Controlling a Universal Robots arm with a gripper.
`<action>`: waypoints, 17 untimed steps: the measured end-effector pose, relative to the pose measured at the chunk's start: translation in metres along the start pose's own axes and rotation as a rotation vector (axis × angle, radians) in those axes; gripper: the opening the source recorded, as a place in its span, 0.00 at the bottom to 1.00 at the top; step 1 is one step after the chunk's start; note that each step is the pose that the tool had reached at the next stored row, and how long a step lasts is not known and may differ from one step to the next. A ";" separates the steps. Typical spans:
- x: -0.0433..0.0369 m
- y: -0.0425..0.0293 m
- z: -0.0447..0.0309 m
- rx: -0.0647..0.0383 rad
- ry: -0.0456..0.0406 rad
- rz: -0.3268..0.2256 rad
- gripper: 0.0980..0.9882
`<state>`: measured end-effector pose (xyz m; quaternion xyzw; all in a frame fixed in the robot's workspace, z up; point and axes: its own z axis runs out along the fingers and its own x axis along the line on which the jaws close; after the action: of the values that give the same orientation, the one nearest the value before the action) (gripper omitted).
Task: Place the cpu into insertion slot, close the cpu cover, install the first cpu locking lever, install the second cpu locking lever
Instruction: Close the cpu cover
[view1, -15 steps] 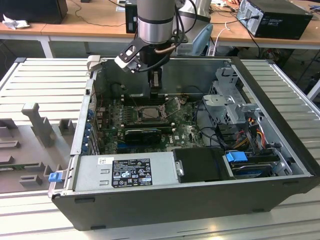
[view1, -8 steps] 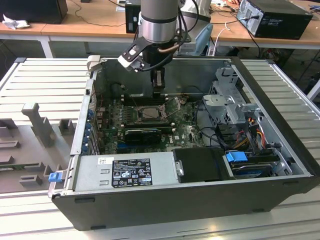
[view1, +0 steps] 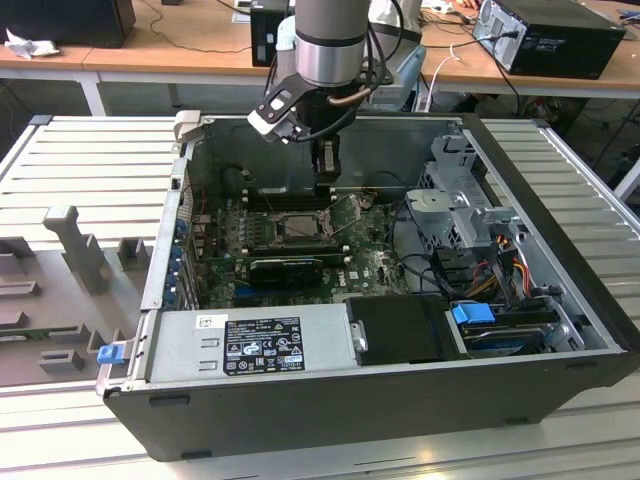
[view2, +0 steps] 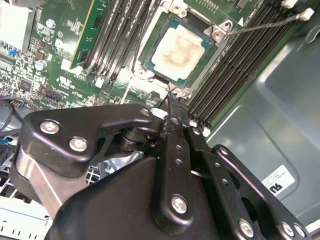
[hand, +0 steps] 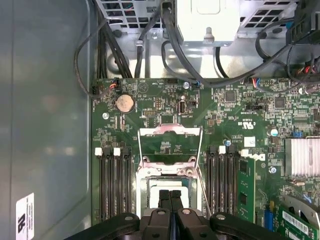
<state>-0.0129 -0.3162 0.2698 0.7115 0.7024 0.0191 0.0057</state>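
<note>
Wooden desks (view1: 190, 42) line the back, behind a ribbed grey metal worktable (view1: 90, 160).

1. The small, flat, square cpu with a pale beige-silver face (view2: 182, 52) lay flat and face-up inside its socket. The face was mottled with tan smears, and a thin green border showed around it.
2. The square, dark insertion slot with a silvery metal rim (view2: 150, 61) sat on the green circuit board (view2: 60, 65) between two banks of long black memory slots. In the exterior view it lay near the middle of the board (view1: 297, 228).
3. The thin, silvery-grey metal cpu cover frame (hand: 170, 131) stood swung open from one edge of the slot and clear of the cpu. Board showed through its cut-out centre.
4. A thin wire locking lever (view2: 265, 24) reached out from one corner of the slot, over the memory slots.
</note>
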 end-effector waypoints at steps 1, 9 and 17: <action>0.0001 0.0011 0.0001 0.000 0.0000 0.000 0.01; 0.0005 0.0087 0.0003 0.000 0.0000 0.000 0.01; 0.0007 0.0176 0.0006 0.000 0.0000 0.000 0.01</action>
<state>0.0047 -0.3157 0.2698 0.7114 0.7025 0.0191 0.0057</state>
